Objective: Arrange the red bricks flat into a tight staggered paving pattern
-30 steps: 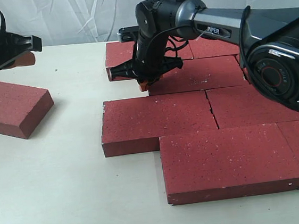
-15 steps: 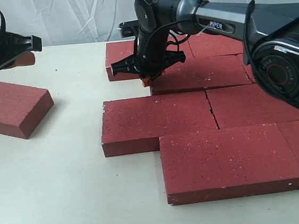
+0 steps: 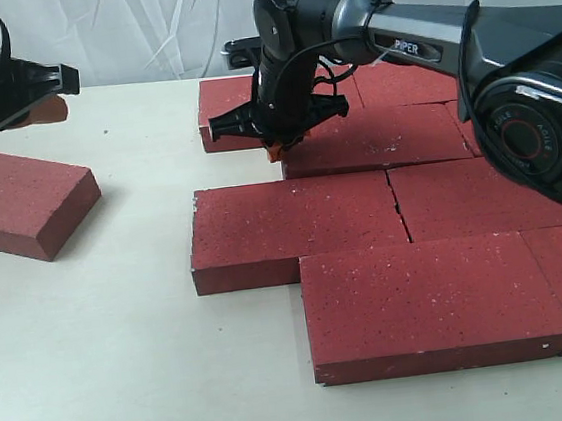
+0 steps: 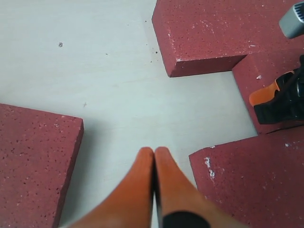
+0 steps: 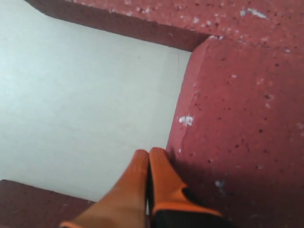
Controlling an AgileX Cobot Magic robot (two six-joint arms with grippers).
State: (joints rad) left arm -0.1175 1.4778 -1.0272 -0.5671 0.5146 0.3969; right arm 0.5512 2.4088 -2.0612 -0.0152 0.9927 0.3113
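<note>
While R gripper (image 3: 273, 152) is hovering, fingers pressed together & empty, w/ red brick (image 3: 374, 138) end just beside it, L gripper (image 4: 154, 152) is hanging likewise.

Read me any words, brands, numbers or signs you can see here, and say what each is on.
"PIPER": white letters on the right arm's grey forearm link.
Small lettering ringing that arm's round black joint cap: too blurred to read.
The dark red grainy paving bricks bear no writing, only white flecks.
</note>
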